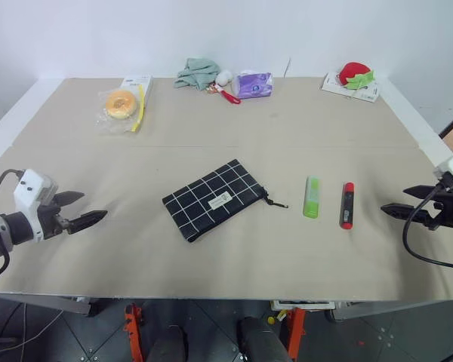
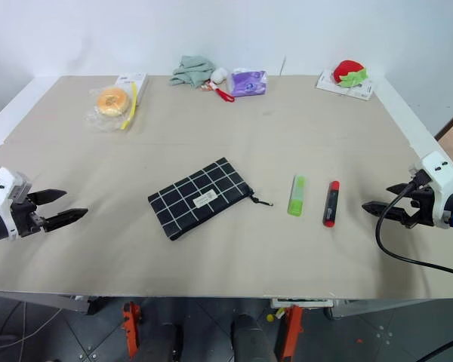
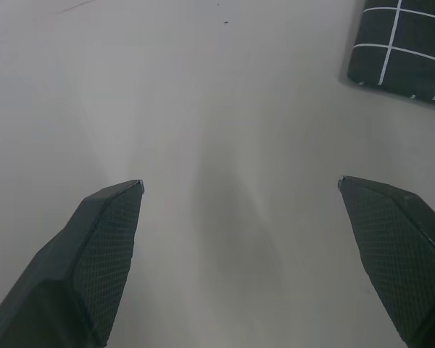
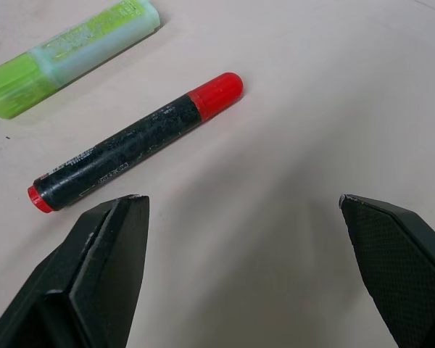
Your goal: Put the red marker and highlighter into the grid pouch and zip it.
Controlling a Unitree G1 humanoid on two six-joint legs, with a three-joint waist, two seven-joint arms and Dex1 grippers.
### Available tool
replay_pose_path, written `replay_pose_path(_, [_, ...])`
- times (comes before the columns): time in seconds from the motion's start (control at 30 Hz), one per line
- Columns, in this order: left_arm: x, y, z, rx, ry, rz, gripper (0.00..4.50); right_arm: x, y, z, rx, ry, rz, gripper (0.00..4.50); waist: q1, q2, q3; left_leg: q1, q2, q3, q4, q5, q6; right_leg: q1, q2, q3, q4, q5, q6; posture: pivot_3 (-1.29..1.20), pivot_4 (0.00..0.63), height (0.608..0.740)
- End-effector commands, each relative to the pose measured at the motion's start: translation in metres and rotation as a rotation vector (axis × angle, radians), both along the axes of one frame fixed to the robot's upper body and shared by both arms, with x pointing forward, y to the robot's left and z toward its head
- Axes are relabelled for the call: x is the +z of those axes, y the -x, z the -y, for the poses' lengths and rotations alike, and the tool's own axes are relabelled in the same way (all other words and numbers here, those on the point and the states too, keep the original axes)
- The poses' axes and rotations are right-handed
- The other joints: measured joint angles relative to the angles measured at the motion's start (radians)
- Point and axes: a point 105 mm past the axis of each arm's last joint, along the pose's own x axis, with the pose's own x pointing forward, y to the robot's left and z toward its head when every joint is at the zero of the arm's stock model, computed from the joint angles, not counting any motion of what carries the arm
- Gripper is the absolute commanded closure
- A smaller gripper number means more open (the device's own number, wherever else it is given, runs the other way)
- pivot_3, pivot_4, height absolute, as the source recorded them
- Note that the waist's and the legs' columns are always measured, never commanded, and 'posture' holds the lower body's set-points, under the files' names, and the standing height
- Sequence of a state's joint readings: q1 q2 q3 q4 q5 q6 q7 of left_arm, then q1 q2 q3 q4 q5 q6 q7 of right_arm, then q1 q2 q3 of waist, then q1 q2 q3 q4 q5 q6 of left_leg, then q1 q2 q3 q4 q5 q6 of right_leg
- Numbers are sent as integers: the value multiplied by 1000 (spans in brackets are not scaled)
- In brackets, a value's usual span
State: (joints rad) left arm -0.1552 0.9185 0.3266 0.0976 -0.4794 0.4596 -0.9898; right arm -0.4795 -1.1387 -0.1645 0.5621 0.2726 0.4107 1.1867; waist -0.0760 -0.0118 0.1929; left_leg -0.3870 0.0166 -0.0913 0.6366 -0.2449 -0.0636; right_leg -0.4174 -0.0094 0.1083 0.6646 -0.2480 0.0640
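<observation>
Both grippers wide and empty; pouch closed at table centre.
Your right gripper (image 1: pixel 396 206) sits near the marker (image 1: pixel 347 205), beside the highlighter (image 1: pixel 311 197); unzip the pouch (image 1: pixel 214 199) first, left gripper (image 1: pixel 90 213) steadying.

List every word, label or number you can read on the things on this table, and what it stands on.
No text can be read.
Small white label on the black grid-lined fabric pouch: too small.
White print along the dark-bodied red-capped marker: blurred.
Marks on the flat light-green highlighter: blurred.
White packet under the red strawberry plush: too small.
</observation>
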Motion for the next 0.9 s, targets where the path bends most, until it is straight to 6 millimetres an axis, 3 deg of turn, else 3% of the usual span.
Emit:
replay_pose_path(0.03, [12, -3, 3, -18, -16, 50, 49, 22, -5, 0, -6, -12, 105, 0, 0, 0, 0, 0, 0, 0, 0, 0, 0, 0, 0, 0, 0, 0, 0, 0, 150, 740])
replay_pose_path(0.17, [17, -12, 16, -40, 4, 125, 49, 45, -18, -26, 59, -110, 247, 0, 0, 0, 0, 0, 0, 0, 1, 0, 0, 0, 0, 0, 0, 1, 0, 0, 150, 740])
replay_pose_path(0.23, [20, -16, 29, -69, 16, 170, 0, 63, -22, -54, 136, -224, 336, 499, 0, 0, 0, 1, 0, 1, 1, 0, 0, 0, 0, 0, 1, 2, 0, 0, 150, 740])
replay_pose_path(0.37, [26, -21, 56, -145, -26, 312, 0, 76, -17, -127, 331, -420, 377, 2250, -1, 0, 0, 0, 2, 0, 2, 1, -1, 1, 2, 1, 1, 8, -6, 0, 150, 740])
replay_pose_path(0.5, [20, -22, 82, -246, -181, 459, 0, 44, -21, -196, 417, -397, 293, 4272, 0, -1, -1, 0, 2, -1, 2, 1, -1, 1, 3, 0, 1, 8, -7, 0, 150, 740])
replay_pose_path(0.57, [18, -22, 95, -301, -245, 539, 0, 25, -29, -224, 417, -373, 255, 4392, 0, -2, -1, 0, 2, -1, 3, 1, -1, 0, 3, 1, 1, 8, -7, 0, 150, 740])
replay_pose_path(0.7, [3, -15, 116, -453, -454, 679, 0, -7, -39, -258, 412, -291, 199, 4392, 1, -2, -1, -2, 2, -1, 3, 2, -2, -1, 3, 1, 1, 9, -7, 0, 150, 740])
replay_pose_path(0.9, [-20, -3, 132, -630, -606, 793, 0, -40, -59, -273, 323, -205, 148, 4392, 1, -2, -2, -3, 2, -2, 3, 2, -2, -1, 2, 0, 1, 10, -7, 0, 150, 740])
